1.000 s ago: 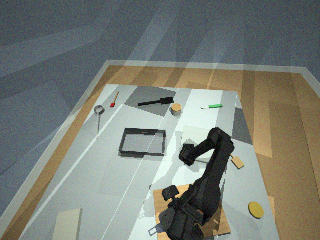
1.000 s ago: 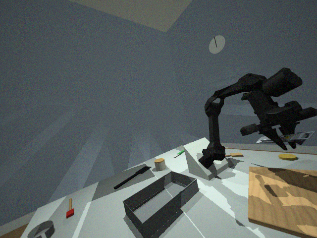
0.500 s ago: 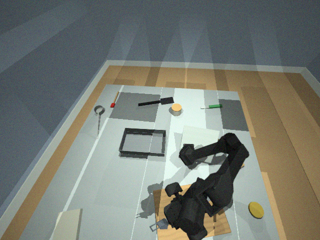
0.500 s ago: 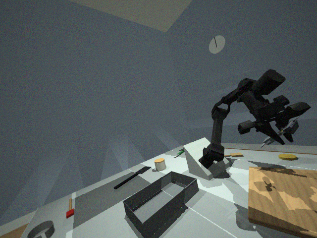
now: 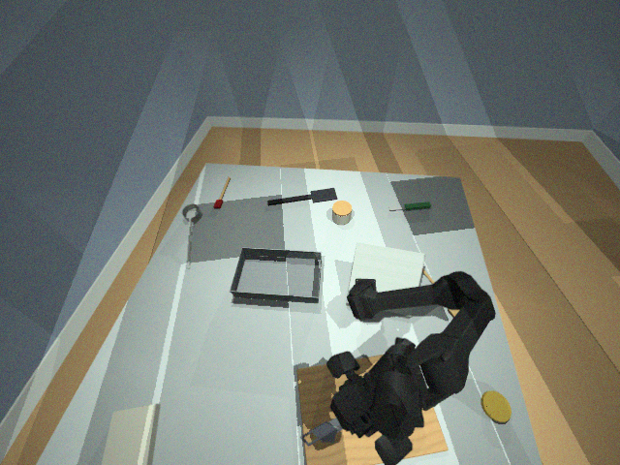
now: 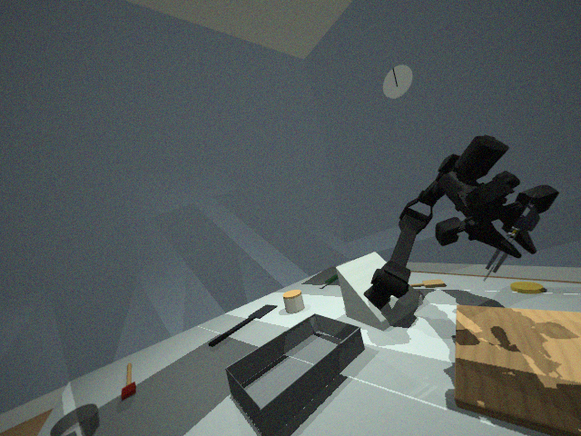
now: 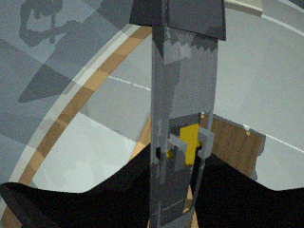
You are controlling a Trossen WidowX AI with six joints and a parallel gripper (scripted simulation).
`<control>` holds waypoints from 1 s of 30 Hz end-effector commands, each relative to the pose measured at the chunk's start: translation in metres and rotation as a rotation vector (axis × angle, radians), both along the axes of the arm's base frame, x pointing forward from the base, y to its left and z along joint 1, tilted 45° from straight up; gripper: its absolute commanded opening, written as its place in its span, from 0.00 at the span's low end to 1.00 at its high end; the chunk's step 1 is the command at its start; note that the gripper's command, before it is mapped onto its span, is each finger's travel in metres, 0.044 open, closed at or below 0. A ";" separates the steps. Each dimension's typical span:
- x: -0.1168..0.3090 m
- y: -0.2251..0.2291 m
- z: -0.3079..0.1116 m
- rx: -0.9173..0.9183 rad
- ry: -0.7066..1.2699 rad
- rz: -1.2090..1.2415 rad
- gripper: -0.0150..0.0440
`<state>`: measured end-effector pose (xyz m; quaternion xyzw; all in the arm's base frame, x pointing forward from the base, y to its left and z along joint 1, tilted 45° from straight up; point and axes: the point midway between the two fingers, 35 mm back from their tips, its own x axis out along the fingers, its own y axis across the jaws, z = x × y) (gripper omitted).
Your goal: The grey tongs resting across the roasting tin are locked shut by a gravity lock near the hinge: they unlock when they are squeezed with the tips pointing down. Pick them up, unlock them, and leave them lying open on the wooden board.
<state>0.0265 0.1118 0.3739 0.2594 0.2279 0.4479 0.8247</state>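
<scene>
My gripper (image 6: 527, 254) (image 7: 173, 147) is shut on the grey tongs (image 5: 323, 434) (image 6: 529, 220) (image 7: 190, 81). They are held in the air above the wooden board (image 5: 425, 440) (image 6: 478, 319) (image 7: 237, 142). In the exterior view the tongs slant steeply, with thin prongs pointing down and left past the fingertips and a dark block at the upper end. A yellow part of the tongs shows between the fingers. Whether the lock is released cannot be told. The roasting tin (image 5: 275, 295) (image 6: 319, 380) stands on the table with nothing across it.
A white sloped block (image 5: 386, 264) stands by the arm's base. A yellow disc (image 5: 495, 406) (image 6: 526, 287) lies right of the board. A black spatula (image 5: 323, 195), a can (image 5: 342, 215) and a green-handled tool (image 5: 417, 205) lie farther back. A cream block (image 5: 127, 435) is front left.
</scene>
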 end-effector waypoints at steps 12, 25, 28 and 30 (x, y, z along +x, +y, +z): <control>-0.010 0.005 -0.006 0.040 -0.159 -0.088 0.00; -0.015 0.016 -0.016 0.027 -0.288 -0.154 0.00; -0.016 0.017 -0.018 0.023 -0.301 -0.161 0.00; -0.016 0.017 -0.018 0.023 -0.301 -0.161 0.00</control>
